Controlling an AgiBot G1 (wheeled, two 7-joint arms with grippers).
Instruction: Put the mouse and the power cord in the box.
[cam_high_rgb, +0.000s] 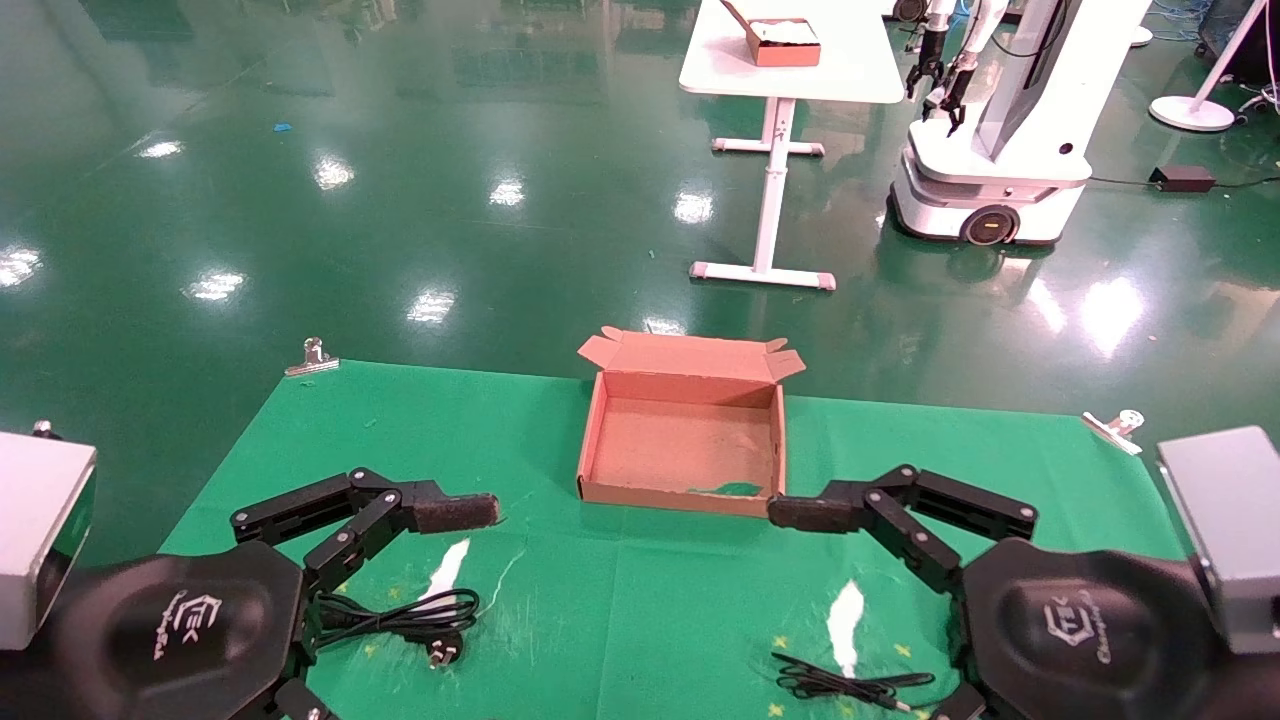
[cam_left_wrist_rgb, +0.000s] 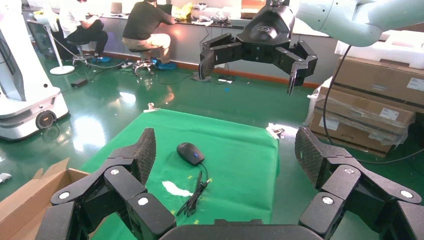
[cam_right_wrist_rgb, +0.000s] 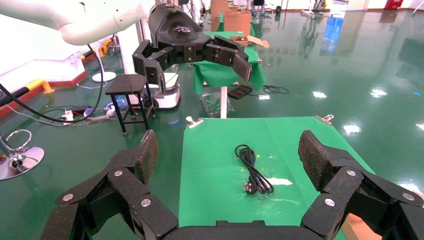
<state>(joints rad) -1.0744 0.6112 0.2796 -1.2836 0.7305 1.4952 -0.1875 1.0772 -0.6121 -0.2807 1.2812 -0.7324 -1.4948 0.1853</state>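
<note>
Mouse (cam_left_wrist_rgb: 190, 152), a small black oval with thin bundled cable, lies on the green-covered table (cam_high_rgb: 640, 610) near the right claw (cam_left_wrist_rgb: 255, 62); the thick black coiled power cord (cam_high_rgb: 405, 622) lies under the left claw (cam_right_wrist_rgb: 197, 55). Both claws hover spread wide, holding nothing, flanking the shallow brown cardboard box (cam_high_rgb: 683, 497), which stands empty beyond them. Each arm is nearer its own item.

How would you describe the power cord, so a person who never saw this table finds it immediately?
On the green table cloth, look near the left gripper, left of the box. The power cord is a thick black coil ending in a pronged plug, unlike the mouse's thin cable.
</note>
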